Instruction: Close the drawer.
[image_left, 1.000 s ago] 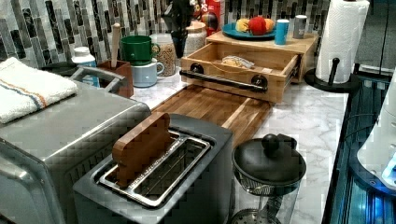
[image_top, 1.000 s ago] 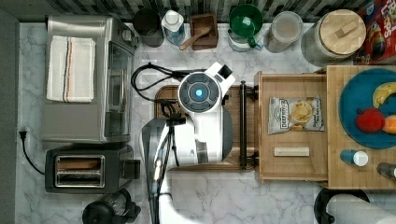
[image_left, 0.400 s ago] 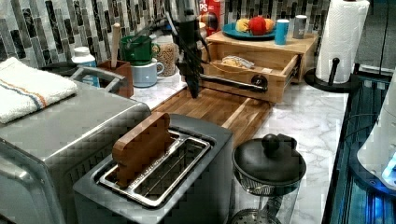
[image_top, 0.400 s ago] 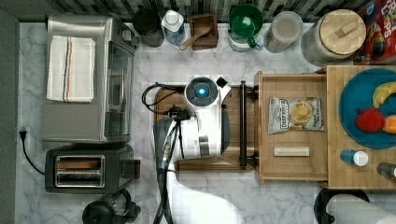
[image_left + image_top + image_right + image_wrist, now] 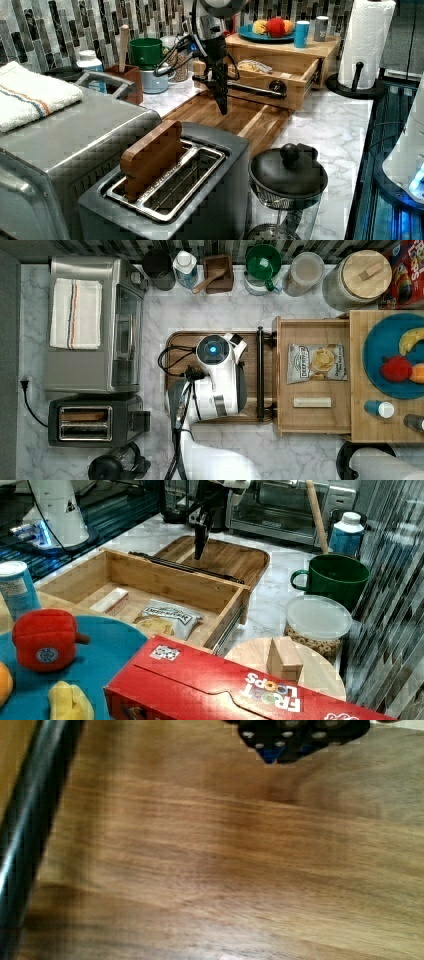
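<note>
Marble bench [image 5: 300,455], kitchen clutter along the tiled wall. Drawer [image 5: 312,375] pulled out from under the wooden top holding the blue plate [image 5: 387,357]; chip bag [image 5: 316,363] and a small pale bar [image 5: 312,402] inside. Black bar handle [image 5: 260,372] overhangs the cutting board [image 5: 227,557]. Claw [image 5: 221,106] points down over the board, just beside the handle, not touching it. Fingers look pressed together, holding nothing.

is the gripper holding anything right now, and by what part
Nothing is held. The gripper hangs over the cutting board, just short of the drawer's black handle, not touching it.
</note>
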Robot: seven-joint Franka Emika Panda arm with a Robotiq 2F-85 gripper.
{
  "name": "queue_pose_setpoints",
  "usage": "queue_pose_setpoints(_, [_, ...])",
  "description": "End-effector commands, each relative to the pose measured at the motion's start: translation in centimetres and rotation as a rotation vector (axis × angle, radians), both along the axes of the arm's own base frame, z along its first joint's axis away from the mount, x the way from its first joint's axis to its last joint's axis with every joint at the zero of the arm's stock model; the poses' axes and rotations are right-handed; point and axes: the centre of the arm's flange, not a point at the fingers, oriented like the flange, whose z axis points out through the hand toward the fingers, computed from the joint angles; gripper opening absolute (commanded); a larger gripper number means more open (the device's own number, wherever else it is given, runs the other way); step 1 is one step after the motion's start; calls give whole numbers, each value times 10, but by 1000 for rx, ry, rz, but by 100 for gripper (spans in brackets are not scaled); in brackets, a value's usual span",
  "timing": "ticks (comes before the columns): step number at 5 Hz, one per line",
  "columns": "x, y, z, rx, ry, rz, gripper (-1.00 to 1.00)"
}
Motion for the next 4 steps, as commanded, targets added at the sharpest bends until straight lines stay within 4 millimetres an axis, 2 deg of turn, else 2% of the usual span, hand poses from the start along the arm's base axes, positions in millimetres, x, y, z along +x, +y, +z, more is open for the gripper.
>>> queue_pose_setpoints(1, [25, -73, 42, 15, -191, 20, -100])
queue_pose_setpoints(3, [19, -120, 47, 20, -186, -24, -100])
queue_pose_setpoints(4, [14, -134, 52, 2, -200, -53, -100])
